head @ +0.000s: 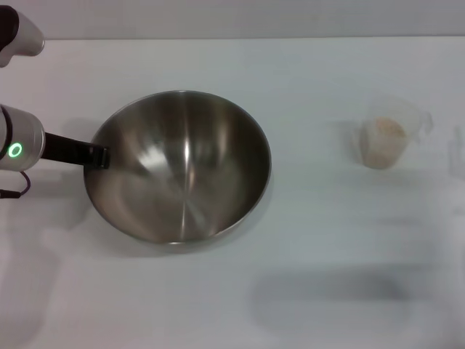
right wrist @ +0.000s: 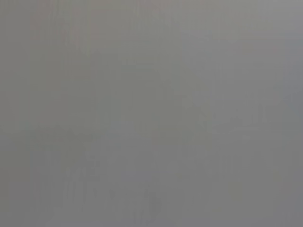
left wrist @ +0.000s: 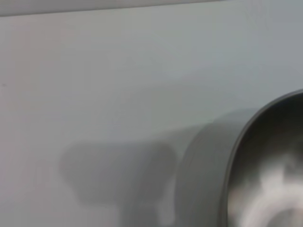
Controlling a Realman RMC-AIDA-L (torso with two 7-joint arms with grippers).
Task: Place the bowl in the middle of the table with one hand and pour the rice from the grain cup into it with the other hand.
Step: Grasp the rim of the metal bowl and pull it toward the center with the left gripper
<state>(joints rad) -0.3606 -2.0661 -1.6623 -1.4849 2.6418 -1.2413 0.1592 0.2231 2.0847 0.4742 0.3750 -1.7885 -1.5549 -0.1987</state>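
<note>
From the head view, the bowl point(head: 178, 166) is being held at its left rim by the left gripper point(head: 100, 155), clenched on it, left of the middle of the table point(head: 305, 291). The grain cup point(head: 387, 138), holding the rice point(head: 385, 134), is standing well apart on the right.

From the left wrist view, only the bowl's rim point(left wrist: 234, 156) is being shown; slippage could be caused by so thin a pinch.

From the right wrist view, nothing is being shown; the right gripper's state cannot be told.

The bowl point(head: 178, 167) was brushed metal, shiny inside with soft streaked reflections, and its outer wall point(left wrist: 203, 175) looked duller grey. The cup point(head: 389, 134) was clear, thin plastic, holding pale, grainy, matt rice point(head: 383, 138). The table point(head: 327, 291) was smooth, white and matt, taking only soft shadows.
</note>
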